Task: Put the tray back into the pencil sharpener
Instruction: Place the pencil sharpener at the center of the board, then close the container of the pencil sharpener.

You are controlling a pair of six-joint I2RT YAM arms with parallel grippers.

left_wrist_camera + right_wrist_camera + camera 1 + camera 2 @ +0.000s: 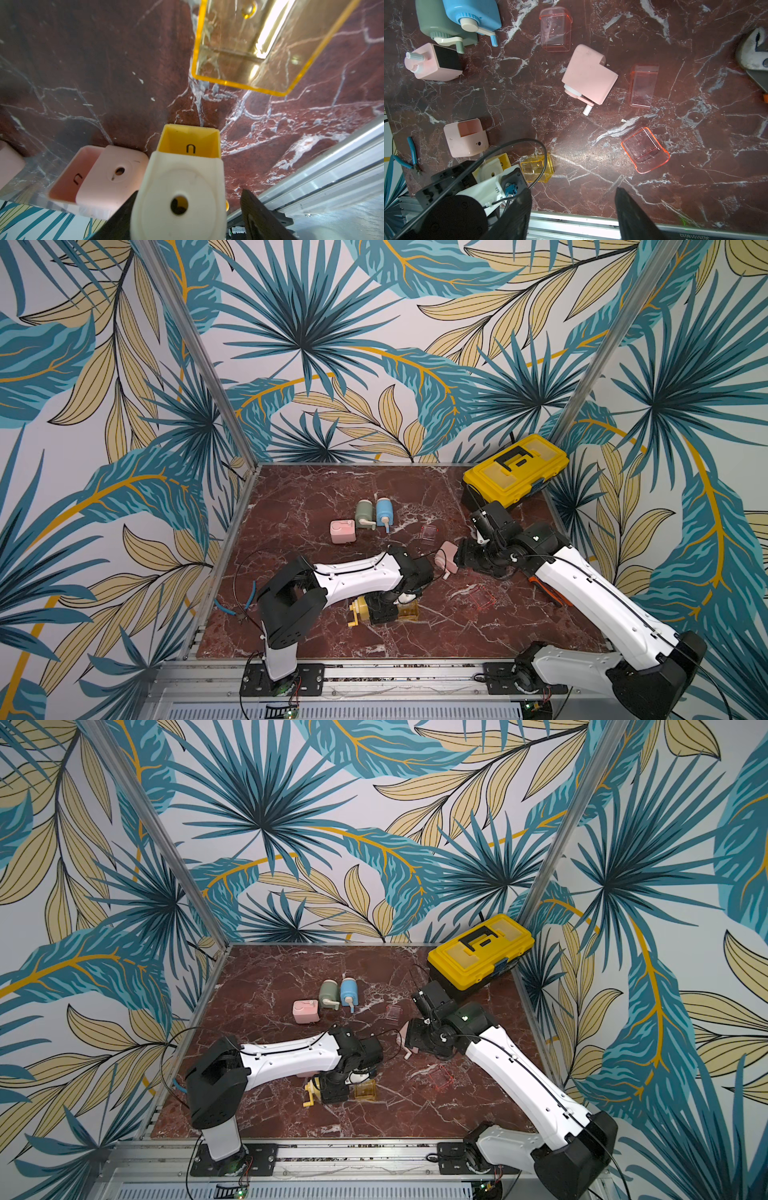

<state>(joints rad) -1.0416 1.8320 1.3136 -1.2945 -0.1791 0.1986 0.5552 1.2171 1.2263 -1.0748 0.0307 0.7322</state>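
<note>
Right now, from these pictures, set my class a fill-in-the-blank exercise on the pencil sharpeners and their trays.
1. The slot of the cream-and-yellow plastic pencil sharpener between the fingers of the left pincer is ___.
2. The transparent ___ plastic tray lies nearest it.
3. The right pincer holds ___.
4. The blue plastic crank sharpener stands beside a ___ one.
Missing words: empty; yellow; nothing; green.
</note>
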